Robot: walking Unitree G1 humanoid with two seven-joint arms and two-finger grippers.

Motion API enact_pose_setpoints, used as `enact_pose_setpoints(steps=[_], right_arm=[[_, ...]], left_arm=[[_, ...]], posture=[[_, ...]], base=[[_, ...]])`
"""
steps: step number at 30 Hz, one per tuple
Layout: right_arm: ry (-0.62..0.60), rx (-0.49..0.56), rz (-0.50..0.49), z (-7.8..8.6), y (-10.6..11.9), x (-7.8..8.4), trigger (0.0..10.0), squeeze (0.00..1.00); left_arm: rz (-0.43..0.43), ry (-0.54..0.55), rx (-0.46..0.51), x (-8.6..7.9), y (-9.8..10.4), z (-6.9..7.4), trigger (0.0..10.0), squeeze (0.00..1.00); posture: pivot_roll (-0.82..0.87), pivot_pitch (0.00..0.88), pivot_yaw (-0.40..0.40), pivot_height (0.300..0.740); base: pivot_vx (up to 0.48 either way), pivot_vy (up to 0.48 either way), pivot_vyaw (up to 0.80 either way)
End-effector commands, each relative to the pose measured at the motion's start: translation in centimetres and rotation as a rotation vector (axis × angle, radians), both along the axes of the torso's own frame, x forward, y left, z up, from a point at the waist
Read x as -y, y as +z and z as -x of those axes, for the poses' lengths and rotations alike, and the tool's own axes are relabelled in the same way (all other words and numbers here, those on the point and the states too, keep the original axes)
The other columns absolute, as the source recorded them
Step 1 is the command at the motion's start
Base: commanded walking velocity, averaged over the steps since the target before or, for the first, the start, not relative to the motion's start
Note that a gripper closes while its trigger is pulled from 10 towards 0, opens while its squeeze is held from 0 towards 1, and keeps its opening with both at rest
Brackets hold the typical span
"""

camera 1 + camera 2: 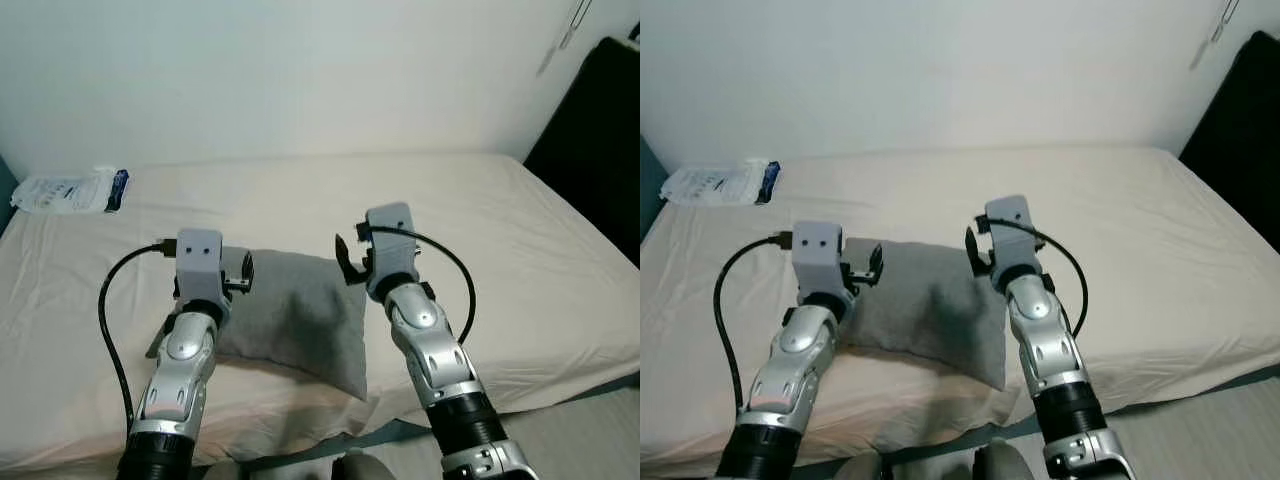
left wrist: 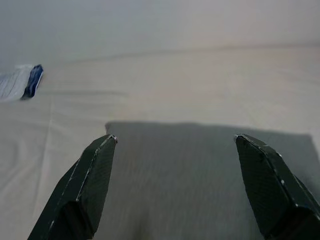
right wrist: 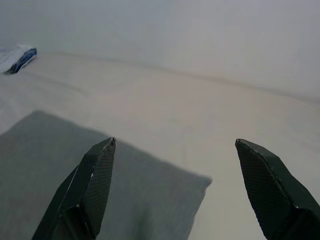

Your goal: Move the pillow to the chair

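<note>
Hovering over the grey pillow (image 1: 295,318) on the bed (image 1: 520,260) — left tool (image 2: 175,145) and right tool (image 3: 175,145) both spread, empty. Pillow looks soft, light and floppy — likely sags if pinched at one corner. Better to grip opposite side edges, one tool each.

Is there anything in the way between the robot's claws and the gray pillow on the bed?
Nothing visible. The soft gray square pillow lies bare on the cream bed sheet, with the left gripper and right gripper both open just above it. The white-and-blue packet sits far off by the wall.
</note>
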State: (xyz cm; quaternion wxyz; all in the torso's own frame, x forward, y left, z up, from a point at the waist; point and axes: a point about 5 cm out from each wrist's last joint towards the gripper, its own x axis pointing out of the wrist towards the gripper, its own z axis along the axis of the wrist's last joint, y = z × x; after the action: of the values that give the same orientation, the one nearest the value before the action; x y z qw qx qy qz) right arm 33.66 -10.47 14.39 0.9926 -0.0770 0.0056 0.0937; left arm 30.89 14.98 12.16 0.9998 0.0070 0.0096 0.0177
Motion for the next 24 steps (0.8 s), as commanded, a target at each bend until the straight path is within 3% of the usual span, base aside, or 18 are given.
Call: enact_pose_setpoints(steps=[1, 13, 24], right_arm=[[-0.005, -0.026, 0.002, 0.1, -0.4, 0.1, 10.0, 0.0], [0.0, -0.014, -0.025, 0.0, -0.2, -0.1, 10.0, 0.0], [0.036, -0.031, -0.015, -0.5, -0.3, -0.4, 10.0, 0.0]], left_arm=[[-0.003, -0.005, -0.025, 0.1, -0.4, 0.1, 10.0, 0.0], [0.008, -0.001, -0.053, -0.2, -0.8, 0.1, 10.0, 0.0], [0.05, 0.035, -0.165, -2.8, -1.9, 0.3, 10.0, 0.0]], posture=[[-0.01, 0.068, -0.049, 0.625], [-0.01, 0.078, -0.045, 0.592], [0.0, 0.09, -0.041, 0.568]], base=[[0.0, 0.0, 0.0], [0.0, 0.0, 0.0], [0.0, 0.0, 0.0]])
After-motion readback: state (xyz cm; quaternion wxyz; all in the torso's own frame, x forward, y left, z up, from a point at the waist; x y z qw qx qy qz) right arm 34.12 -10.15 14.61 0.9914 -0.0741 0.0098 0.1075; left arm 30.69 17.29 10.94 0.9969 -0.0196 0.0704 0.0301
